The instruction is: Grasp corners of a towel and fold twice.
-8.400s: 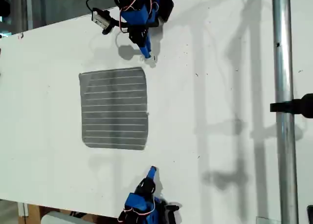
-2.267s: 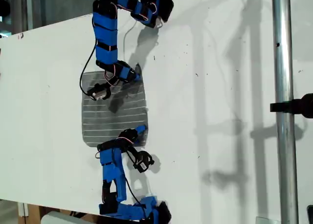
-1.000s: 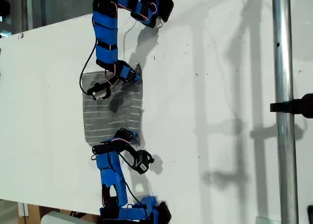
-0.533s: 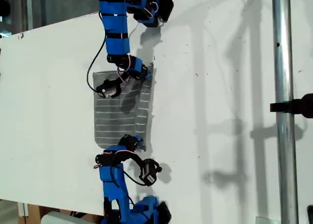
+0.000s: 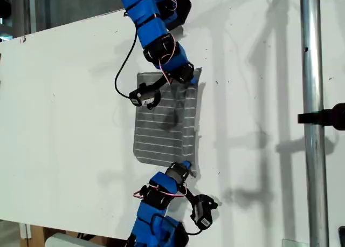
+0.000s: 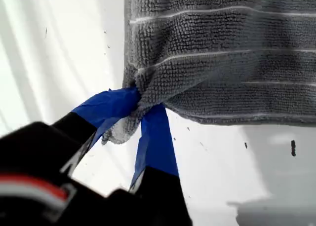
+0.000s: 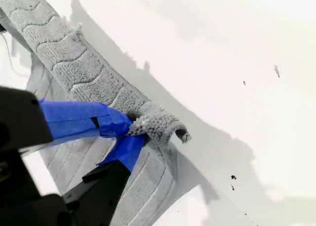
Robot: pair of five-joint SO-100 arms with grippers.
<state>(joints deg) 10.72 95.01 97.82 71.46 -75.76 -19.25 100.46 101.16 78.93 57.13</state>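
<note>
both corners now pinched: my first hand and my second hand each grasping the towel. towel has shifted toward the exterior view's right since earlier, edge probably lifted, so the first fold is starting.

Your two arms reach in from opposite edges of the exterior view, one from the top and one from the bottom, both bent at the elbow with wrists angled toward that view's right. My first gripper has its blue jaws pinched tight on a corner of the towel. My second gripper is likewise clamped on a bunched corner.
</note>
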